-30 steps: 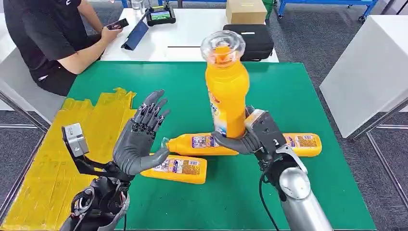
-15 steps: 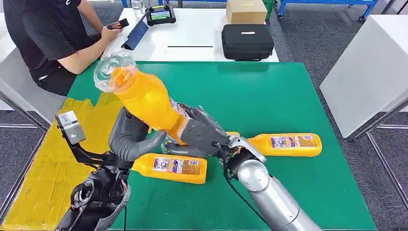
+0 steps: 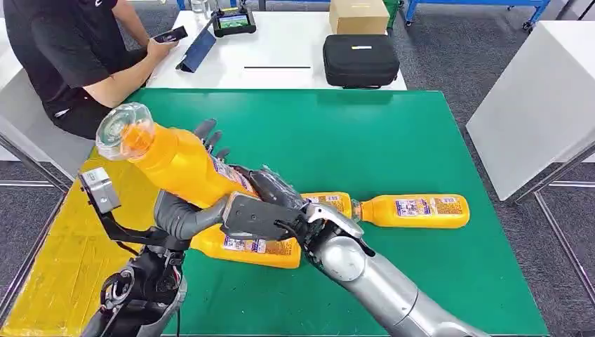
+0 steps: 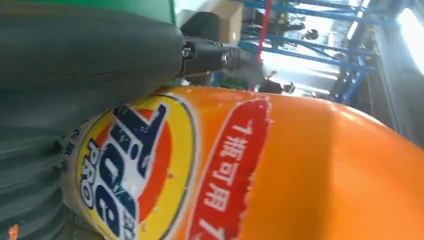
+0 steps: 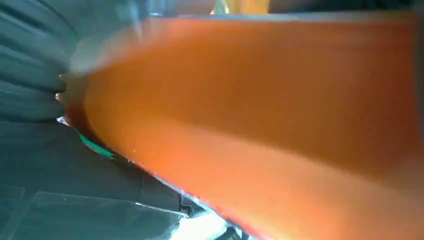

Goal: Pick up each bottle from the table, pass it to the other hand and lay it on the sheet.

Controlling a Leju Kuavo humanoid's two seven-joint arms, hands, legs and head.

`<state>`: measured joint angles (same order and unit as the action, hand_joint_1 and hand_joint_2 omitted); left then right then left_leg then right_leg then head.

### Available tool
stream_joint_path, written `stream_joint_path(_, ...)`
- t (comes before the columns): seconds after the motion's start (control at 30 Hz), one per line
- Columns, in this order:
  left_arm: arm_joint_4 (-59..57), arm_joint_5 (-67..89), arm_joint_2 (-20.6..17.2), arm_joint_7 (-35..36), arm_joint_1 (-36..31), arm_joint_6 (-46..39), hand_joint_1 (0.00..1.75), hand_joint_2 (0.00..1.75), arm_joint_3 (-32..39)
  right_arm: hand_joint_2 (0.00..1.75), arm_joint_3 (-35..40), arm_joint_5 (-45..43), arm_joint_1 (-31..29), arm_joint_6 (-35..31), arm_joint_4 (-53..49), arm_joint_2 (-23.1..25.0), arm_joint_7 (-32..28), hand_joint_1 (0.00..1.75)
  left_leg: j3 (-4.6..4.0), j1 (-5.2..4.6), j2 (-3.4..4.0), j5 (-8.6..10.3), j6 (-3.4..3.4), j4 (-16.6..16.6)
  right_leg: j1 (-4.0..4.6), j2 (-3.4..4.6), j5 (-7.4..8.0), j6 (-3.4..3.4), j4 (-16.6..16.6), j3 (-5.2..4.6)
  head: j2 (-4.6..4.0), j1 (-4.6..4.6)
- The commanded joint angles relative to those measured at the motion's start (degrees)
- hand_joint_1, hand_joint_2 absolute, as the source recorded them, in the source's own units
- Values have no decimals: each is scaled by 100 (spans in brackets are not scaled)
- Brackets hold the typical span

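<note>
An orange bottle [image 3: 184, 167] with a clear cap hangs tilted over the table's left part, cap toward the yellow sheet [image 3: 52, 270]. My right hand [image 3: 261, 210] grips its base end. My left hand [image 3: 184, 214] lies against the bottle's body, thumb underneath and fingers [image 3: 208, 132] standing straight behind it, not wrapped around. The left wrist view shows the labelled bottle [image 4: 300, 170] pressed against the left hand [image 4: 75, 65]. In the blurred right wrist view the bottle [image 5: 260, 110] lies against the right hand [image 5: 30, 75]. Three more orange bottles lie on the green mat [image 3: 393, 140]: [image 3: 415, 210], [image 3: 328, 202], [image 3: 249, 251].
A person sits at the back left holding a phone [image 3: 172, 34]. A black case [image 3: 360, 60], a cardboard box [image 3: 358, 14] and a tablet [image 3: 234, 21] stand on the white table behind. Another white table [image 3: 540, 98] stands at the right.
My right hand has swung the bottle from upright over the mat down and left into my left hand, its cap now pointing toward the sheet. The left hand's fingers have come up behind it.
</note>
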<state>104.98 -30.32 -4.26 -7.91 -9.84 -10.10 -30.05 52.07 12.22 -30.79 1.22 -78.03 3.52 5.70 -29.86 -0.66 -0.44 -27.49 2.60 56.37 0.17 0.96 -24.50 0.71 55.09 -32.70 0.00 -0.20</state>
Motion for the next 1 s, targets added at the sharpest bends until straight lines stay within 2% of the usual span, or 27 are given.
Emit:
stream_joint_path(0.03, -256, -110, 60, -2, -448, -6, 175, 175, -51, 175, 1288, 22, 7, 149, 527, -82, -131, 175, 15, 9, -14, -1, -21, -6, 8, -24, -5, 0, -9, 22, 0, -4)
stream_joint_path(0.67, -258, -115, 60, -8, -443, 4, 175, 175, -48, 175, 1219, 35, 28, 129, 515, -94, -120, 175, 2, 8, -18, 0, -18, -3, 8, -30, -6, 0, -8, 9, 0, -2)
stream_joint_path(0.93, -183, -151, 58, -40, -424, 63, 175, 175, -19, 175, 722, 250, 236, -22, 492, -245, -115, 175, 5, 8, -27, 1, -18, -3, 8, -41, -8, 2, -9, 14, 0, -2)
stream_joint_path(0.97, -132, -145, 51, -73, -391, 58, 175, 175, 24, 175, 639, 263, 280, -92, 481, -277, -130, 106, 1, 8, -27, 2, -15, -3, 8, -39, -6, 2, -10, 10, 0, -2)
stream_joint_path(1.0, -64, -87, 31, -140, -339, 35, 175, 175, 97, 175, 516, 253, 320, -115, 467, -339, -123, 0, 20, 10, -38, -3, -30, -3, 9, -59, -16, 5, -10, 33, 0, -2)
